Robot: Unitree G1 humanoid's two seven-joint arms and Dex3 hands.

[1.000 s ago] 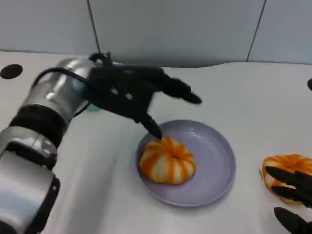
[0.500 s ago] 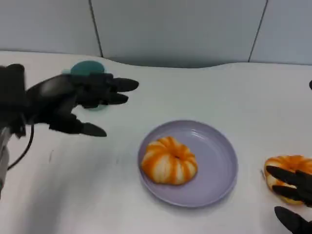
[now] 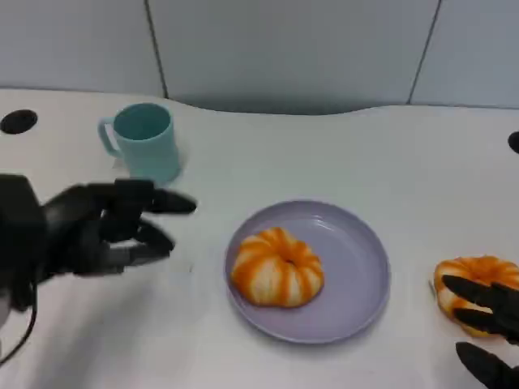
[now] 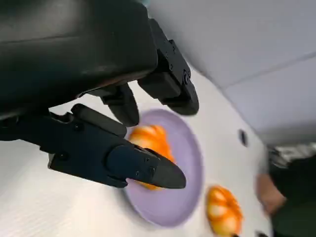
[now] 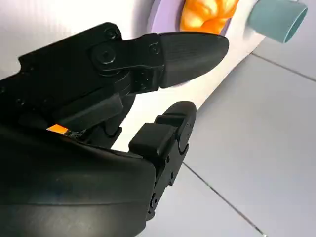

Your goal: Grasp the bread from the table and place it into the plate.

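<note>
An orange-striped bread [image 3: 277, 267] lies inside the lilac plate [image 3: 357, 284], on the side nearer the left hand [image 3: 97, 227], which hangs apart from the plate with fingers spread and nothing in them. A second bread [image 3: 470, 285] sits on the white table [image 3: 340, 154] beyond the plate's opposite rim, where the right hand [image 3: 486, 328] is open over it, holding nothing. A teal mug [image 3: 146, 142] stands behind the plate.

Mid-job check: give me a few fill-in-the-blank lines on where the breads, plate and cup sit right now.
1. One bread lies in the purple ____.
2. The second bread lies on the table by the ____ hand.
3. The cup standing behind the left hand is ____ in colour.
4. The left hand holds ____.

Missing words: plate; right; teal; nothing
</note>
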